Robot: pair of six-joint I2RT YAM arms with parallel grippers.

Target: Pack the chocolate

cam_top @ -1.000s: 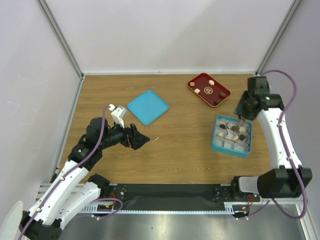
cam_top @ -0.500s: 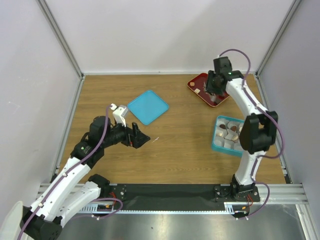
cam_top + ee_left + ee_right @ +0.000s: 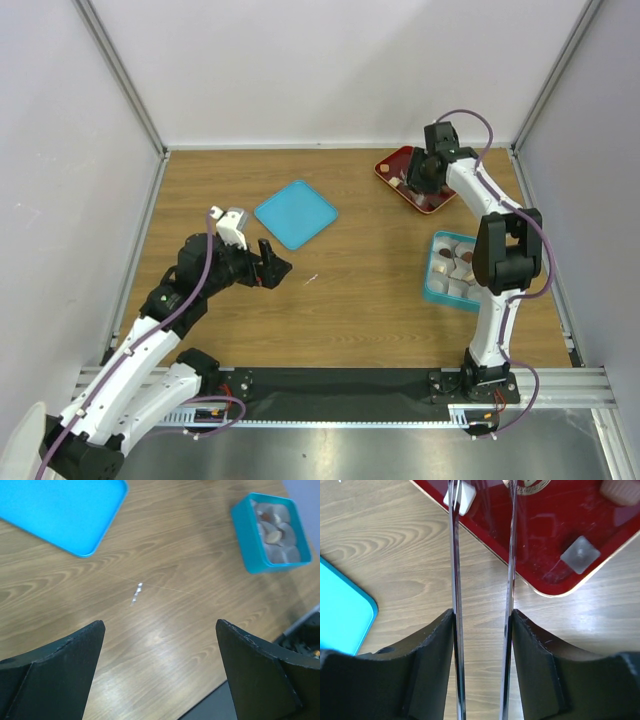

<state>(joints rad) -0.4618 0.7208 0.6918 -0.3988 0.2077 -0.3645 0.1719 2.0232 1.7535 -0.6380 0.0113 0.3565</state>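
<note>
The right hand [image 3: 481, 500] hung over the edge of the red tray [image 3: 545, 535]. Its two thin blades stood apart with a narrow gap and nothing between them.

The chocolate [image 3: 461, 495] lay in two places:
- On the red tray, a white piece lay at one blade; contact could not be told. A cream piece [image 3: 620, 489] lay further along the tray.
- More pieces [image 3: 274, 527] sat in the pale cups of the teal box [image 3: 248, 555], near the tray but apart from it.

A greyish square [image 3: 579, 555], of a kind that could not be told, lay near the tray's rim.

The left hand [image 3: 159, 630] was spread wide above the bare desk [image 3: 165, 555], holding nothing, just in front of the blue tray [image 3: 55, 510].
</note>
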